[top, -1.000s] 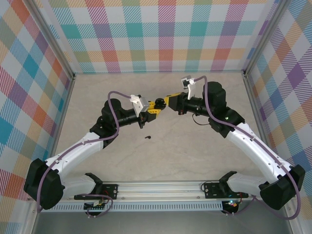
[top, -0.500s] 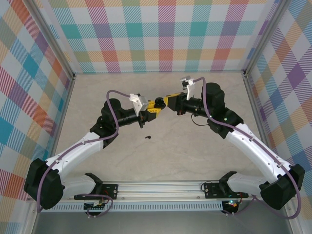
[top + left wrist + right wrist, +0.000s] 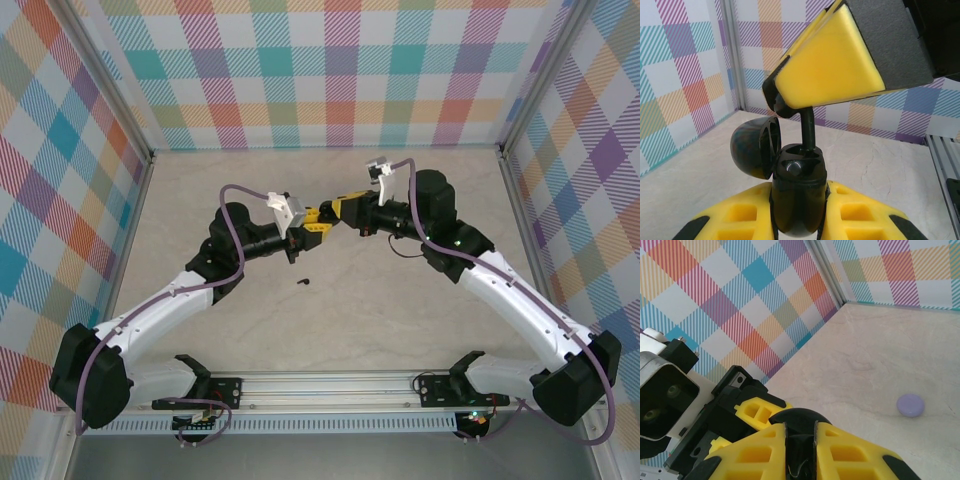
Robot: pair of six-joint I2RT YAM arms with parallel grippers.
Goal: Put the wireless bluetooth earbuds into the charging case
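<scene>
My left gripper (image 3: 316, 224) (image 3: 799, 200) is shut on a black charging case (image 3: 797, 192), held upright with its domed lid (image 3: 751, 148) swung open to the left. From above, my right gripper (image 3: 336, 208) (image 3: 800, 442) is shut on a black earbud (image 3: 808, 122). The earbud's stem reaches down into one socket of the case. In the right wrist view the black earbud (image 3: 800, 457) sits between my yellow fingers, with the case's lid (image 3: 800, 416) just beyond. A second black earbud (image 3: 304, 282) lies on the table, in front of the two grippers.
A small round lilac thing (image 3: 910, 404) lies on the marble table top (image 3: 400, 310) beyond the grippers. Checked walls (image 3: 330, 70) close the table at the back and both sides. A metal rail (image 3: 330, 385) runs along the near edge.
My right gripper has edged a little to the left, toward the case in the left gripper. The left arm and the loose earbud have stayed put.
</scene>
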